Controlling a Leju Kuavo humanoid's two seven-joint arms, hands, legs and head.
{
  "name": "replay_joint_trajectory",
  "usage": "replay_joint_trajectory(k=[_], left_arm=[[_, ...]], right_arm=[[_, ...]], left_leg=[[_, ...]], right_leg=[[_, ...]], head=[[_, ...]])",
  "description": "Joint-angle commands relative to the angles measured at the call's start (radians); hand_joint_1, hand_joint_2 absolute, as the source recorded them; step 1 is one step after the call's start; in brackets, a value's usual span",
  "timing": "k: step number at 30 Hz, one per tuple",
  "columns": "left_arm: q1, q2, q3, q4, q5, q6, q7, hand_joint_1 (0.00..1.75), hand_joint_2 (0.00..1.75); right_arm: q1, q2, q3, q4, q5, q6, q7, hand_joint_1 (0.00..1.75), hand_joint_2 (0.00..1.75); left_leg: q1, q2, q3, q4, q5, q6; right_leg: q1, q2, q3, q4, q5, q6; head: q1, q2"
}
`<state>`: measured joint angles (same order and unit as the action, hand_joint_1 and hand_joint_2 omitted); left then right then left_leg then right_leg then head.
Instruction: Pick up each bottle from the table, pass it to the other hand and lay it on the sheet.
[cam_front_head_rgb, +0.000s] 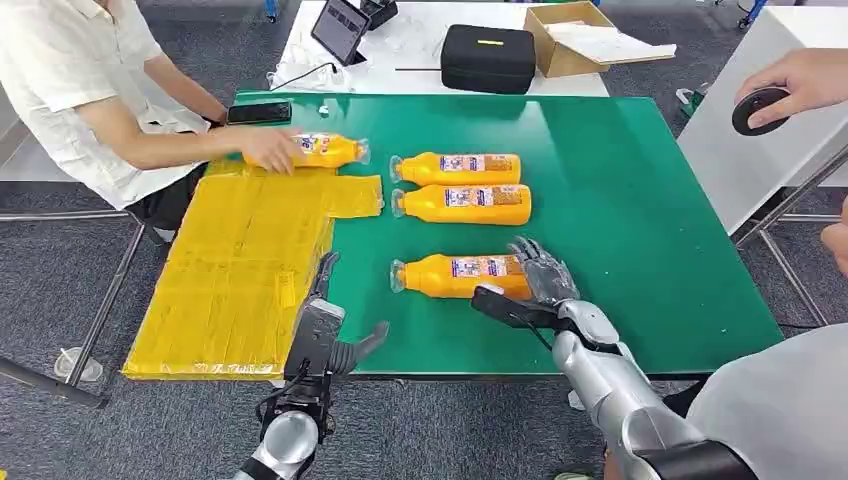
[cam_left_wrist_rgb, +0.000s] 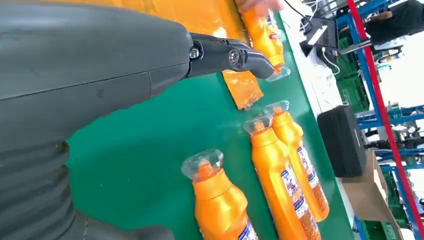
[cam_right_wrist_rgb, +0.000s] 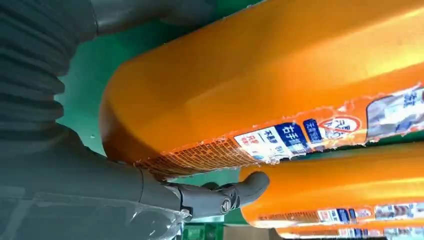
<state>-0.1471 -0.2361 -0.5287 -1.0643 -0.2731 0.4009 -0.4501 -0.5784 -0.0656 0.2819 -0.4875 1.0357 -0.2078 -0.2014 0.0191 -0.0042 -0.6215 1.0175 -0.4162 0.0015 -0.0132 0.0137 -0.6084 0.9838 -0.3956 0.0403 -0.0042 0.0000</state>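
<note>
A green table (cam_front_head_rgb: 620, 200) seen from above holds four orange bottles lying on their sides, three clear caps pointing toward the robot's left and one toward the right. A yellow sheet (cam_front_head_rgb: 240, 280) covers the table's left part. The nearest bottle (cam_front_head_rgb: 455, 275) lies on the green surface in front of the robot, apart from the sheet. The right hand (cam_front_head_rgb: 535, 280) is at this bottle's base end, dark fingers over the top and thumb on the near side; the right wrist view shows the bottle's orange body (cam_right_wrist_rgb: 260, 80) close against the palm with a finger (cam_right_wrist_rgb: 225, 195) curving beneath it, but whether the grasp has closed cannot be told. Two more bottles lie side by side, just beyond, the farther one (cam_front_head_rgb: 460, 168) touching the nearer one (cam_front_head_rgb: 465, 202). The left hand (cam_front_head_rgb: 330, 330) hovers at the table's near edge beside the sheet, fingers spread and holding nothing. A fourth bottle (cam_front_head_rgb: 325, 150) lies at the sheet's far edge under a person's hand (cam_front_head_rgb: 270, 150). A black case (cam_front_head_rgb: 488, 58) and a cardboard box (cam_front_head_rgb: 570, 35) sit on a white table behind.
</note>
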Motion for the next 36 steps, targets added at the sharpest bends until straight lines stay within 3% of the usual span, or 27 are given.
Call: replay_joint_trajectory(k=[1,21,26,30,32,35,36], left_arm=[[-0.043,0.015,-0.030,0.067,0.005,0.000,0.001,0.00,1.75],[-0.041,0.015,-0.028,0.071,0.015,0.007,-0.006,0.00,1.75],[-0.004,0.000,0.006,-0.004,0.081,0.025,-0.054,0.00,1.75],[0.051,0.000,0.047,-0.074,0.341,-0.099,-0.005,0.00,1.75],[0.081,0.004,0.071,-0.076,0.520,-0.167,0.057,0.00,1.75],[0.110,0.013,0.097,-0.078,0.703,-0.201,0.042,0.00,1.75],[0.133,0.018,0.121,-0.119,0.829,-0.276,0.049,0.00,1.75]], right_arm=[[0.008,-0.024,0.061,0.140,0.000,0.098,0.034,1.75,1.75],[0.019,-0.024,0.062,0.134,-0.013,0.077,0.018,1.75,1.75],[0.061,0.003,-0.031,0.078,-0.160,0.013,-0.144,1.75,1.75],[0.132,0.046,-0.096,-0.063,-0.318,-0.050,-0.261,1.75,1.75],[0.176,0.065,-0.097,-0.159,-0.384,-0.066,-0.283,1.75,1.75],[0.221,0.080,-0.073,-0.262,-0.460,-0.091,-0.299,1.75,1.75],[0.235,0.086,-0.065,-0.292,-0.493,-0.100,-0.317,1.75,1.75]], left_leg=[[0.001,-0.003,0.001,-0.001,0.002,0.001],[0.001,-0.003,0.004,-0.002,0.001,0.001],[0.001,-0.005,0.004,-0.003,0.002,0.001],[0.001,-0.001,0.004,-0.002,0.000,0.000],[0.001,0.001,0.004,-0.002,0.000,0.000],[0.000,0.002,0.003,-0.002,-0.001,0.000],[0.001,0.002,0.001,-0.001,0.000,0.000]], right_leg=[[0.001,-0.004,0.003,-0.002,0.000,-0.001],[0.001,-0.004,0.006,-0.002,0.000,-0.001],[0.002,-0.006,0.007,-0.003,0.000,-0.002],[0.002,-0.002,0.006,-0.002,0.000,-0.002],[0.001,0.000,0.006,-0.001,0.000,-0.002],[0.001,0.001,0.004,-0.001,0.000,-0.002],[0.001,0.001,0.002,0.000,0.000,-0.002]], head=[[0.000,0.000],[0.000,0.000],[0.000,0.000],[0.000,0.000],[0.000,0.000],[0.000,0.000],[0.000,0.000]])
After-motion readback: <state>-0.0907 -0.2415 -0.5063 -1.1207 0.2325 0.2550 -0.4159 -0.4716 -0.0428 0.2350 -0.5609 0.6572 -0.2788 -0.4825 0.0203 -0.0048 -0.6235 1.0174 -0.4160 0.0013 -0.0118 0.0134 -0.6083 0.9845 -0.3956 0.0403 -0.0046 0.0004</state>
